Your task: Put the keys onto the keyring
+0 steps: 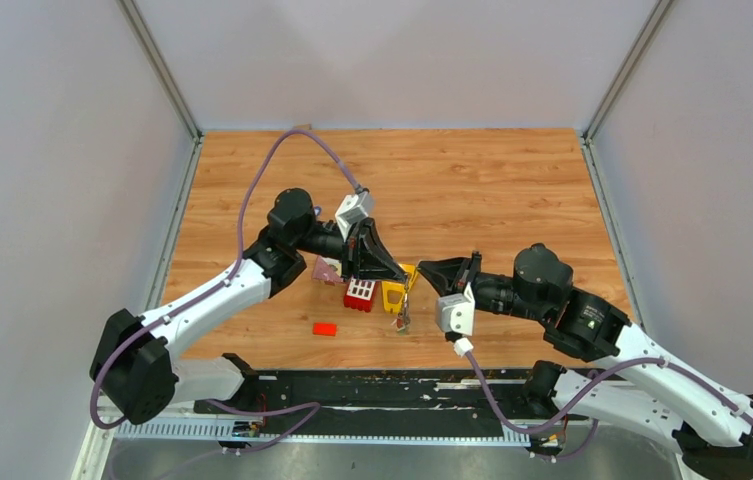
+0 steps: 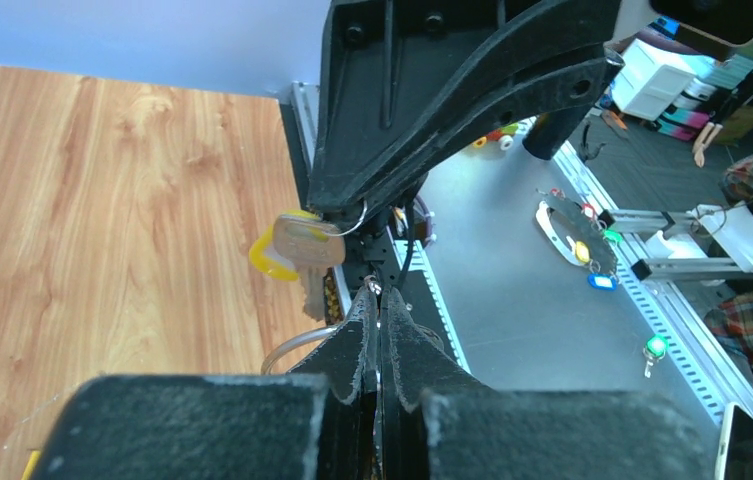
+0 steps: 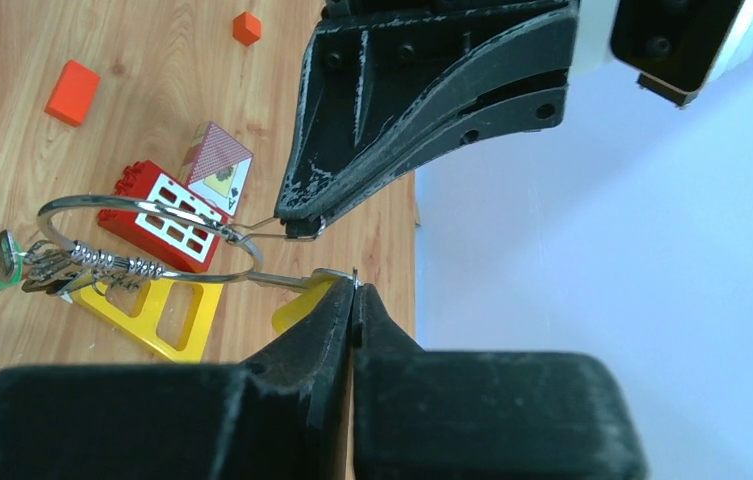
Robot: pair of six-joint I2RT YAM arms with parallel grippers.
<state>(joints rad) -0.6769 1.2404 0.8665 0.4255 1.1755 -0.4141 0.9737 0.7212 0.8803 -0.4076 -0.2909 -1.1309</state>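
The keyring (image 3: 142,235) is a thin silver wire loop hanging in the air between my two grippers. Several keys (image 3: 42,270) are bunched on its far side, one with a green head. My left gripper (image 2: 377,300) is shut on the keyring's wire end; in the right wrist view its tip (image 3: 302,228) pinches that end. My right gripper (image 3: 354,285) is shut on the small loop of a yellow-headed key (image 2: 297,250), whose blade reaches the keyring. From above, both gripper tips (image 1: 404,272) (image 1: 422,267) meet over the hanging keys (image 1: 402,320).
Under the grippers lie a yellow triangular frame (image 1: 393,296), a red block with white windows (image 1: 359,294) and a pink card box (image 1: 328,270). A small red block (image 1: 325,328) lies nearer the front edge. Grey walls enclose the wooden table on three sides.
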